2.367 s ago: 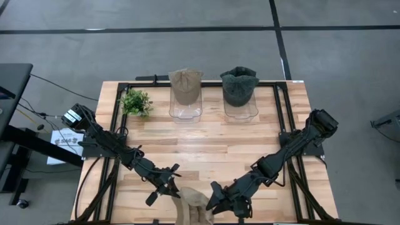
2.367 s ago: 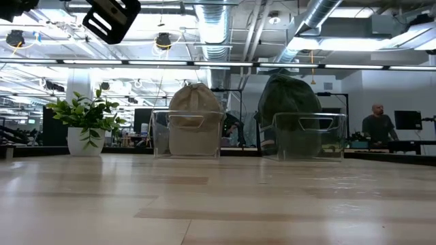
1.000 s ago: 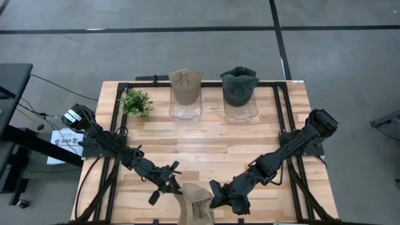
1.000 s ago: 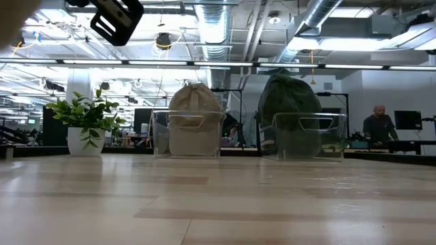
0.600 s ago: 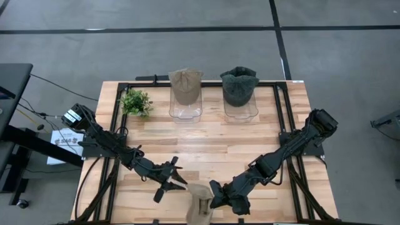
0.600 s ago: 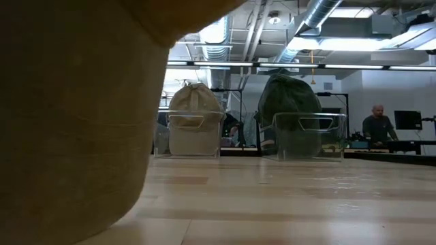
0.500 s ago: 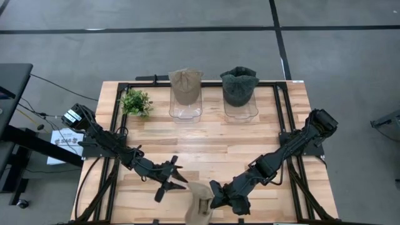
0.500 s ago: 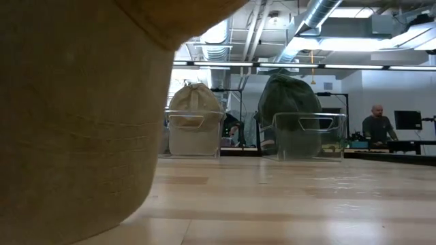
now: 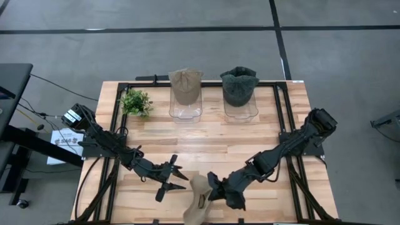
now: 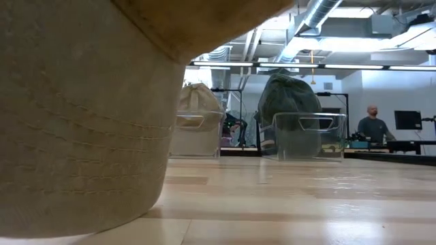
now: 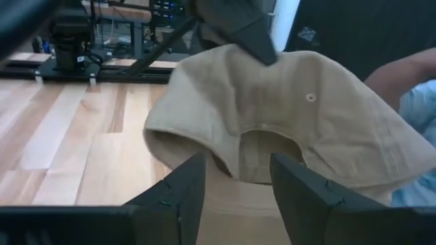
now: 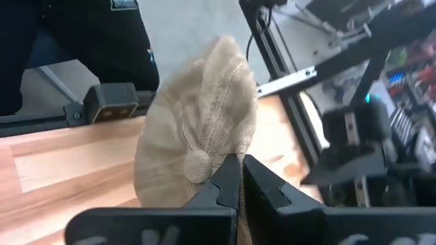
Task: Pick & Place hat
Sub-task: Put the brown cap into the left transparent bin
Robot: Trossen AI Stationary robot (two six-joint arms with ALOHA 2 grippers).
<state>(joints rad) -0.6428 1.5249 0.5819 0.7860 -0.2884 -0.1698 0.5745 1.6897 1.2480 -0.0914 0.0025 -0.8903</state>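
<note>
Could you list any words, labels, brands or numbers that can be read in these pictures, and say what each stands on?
None can be read with certainty.
White paper sheet left of the table: dark print, too small to read.
Dark panel behind the tan hat, left wrist view: a small pale diamond mark, no legible text.

Even overhead light, soft shadows, ceiling lamps [image 10: 310,67] glaring, near cap [image 10: 82,136] blurred
</note>
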